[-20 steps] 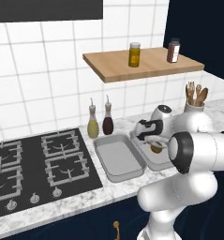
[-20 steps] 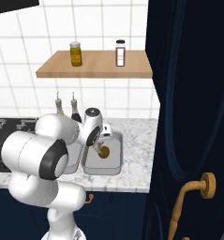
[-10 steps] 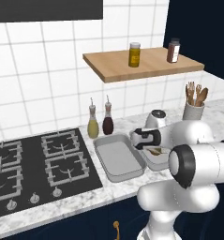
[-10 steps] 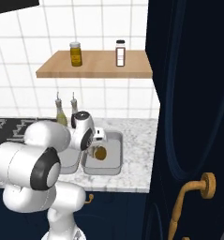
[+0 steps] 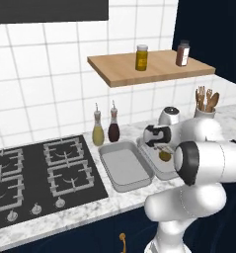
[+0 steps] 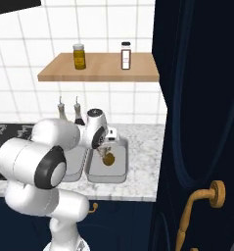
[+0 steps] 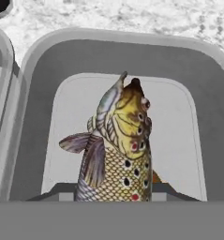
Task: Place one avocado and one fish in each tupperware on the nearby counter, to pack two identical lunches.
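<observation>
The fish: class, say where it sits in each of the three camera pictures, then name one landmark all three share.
Left base view: the fish is right of centre, hanging below the gripper.
Right base view: centre-left, under the gripper.
Hand view: lower centre, head up, between the fingertips.
Shared landmark: the tupperware beneath it.
</observation>
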Controlling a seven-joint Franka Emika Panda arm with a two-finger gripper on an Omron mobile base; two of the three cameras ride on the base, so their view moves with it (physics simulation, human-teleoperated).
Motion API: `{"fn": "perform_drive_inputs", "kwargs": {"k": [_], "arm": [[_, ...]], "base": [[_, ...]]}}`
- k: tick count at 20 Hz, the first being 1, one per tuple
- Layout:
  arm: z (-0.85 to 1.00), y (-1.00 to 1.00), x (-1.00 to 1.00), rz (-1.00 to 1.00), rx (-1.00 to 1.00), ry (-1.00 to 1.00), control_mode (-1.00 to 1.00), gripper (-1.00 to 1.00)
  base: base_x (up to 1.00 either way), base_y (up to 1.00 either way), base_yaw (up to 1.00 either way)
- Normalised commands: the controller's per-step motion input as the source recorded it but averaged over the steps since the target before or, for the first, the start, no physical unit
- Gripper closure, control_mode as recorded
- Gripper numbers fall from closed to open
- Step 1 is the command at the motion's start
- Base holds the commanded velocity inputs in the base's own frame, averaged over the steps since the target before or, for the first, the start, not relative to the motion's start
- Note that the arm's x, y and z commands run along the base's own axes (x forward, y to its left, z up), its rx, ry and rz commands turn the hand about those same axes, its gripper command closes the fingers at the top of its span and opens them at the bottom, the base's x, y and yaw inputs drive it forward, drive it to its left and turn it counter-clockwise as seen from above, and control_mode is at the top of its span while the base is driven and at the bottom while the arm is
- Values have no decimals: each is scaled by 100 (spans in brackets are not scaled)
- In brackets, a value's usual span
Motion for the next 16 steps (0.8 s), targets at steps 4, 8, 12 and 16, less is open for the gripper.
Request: {"fn": "perform_drive_inputs", "kwargs": {"k": [4, 8, 12, 16], "arm": [[100, 91, -71, 0, -20, -20, -100, 100], [27, 41, -34, -1, -9, 11, -100, 100], [-48, -4, 23, -1, 4, 25, -100, 100], [-32, -22, 57, 0, 14, 14, -100, 100]], "base": [[0, 0, 0], [0, 0, 0], [0, 0, 0], [0, 0, 0]]}}
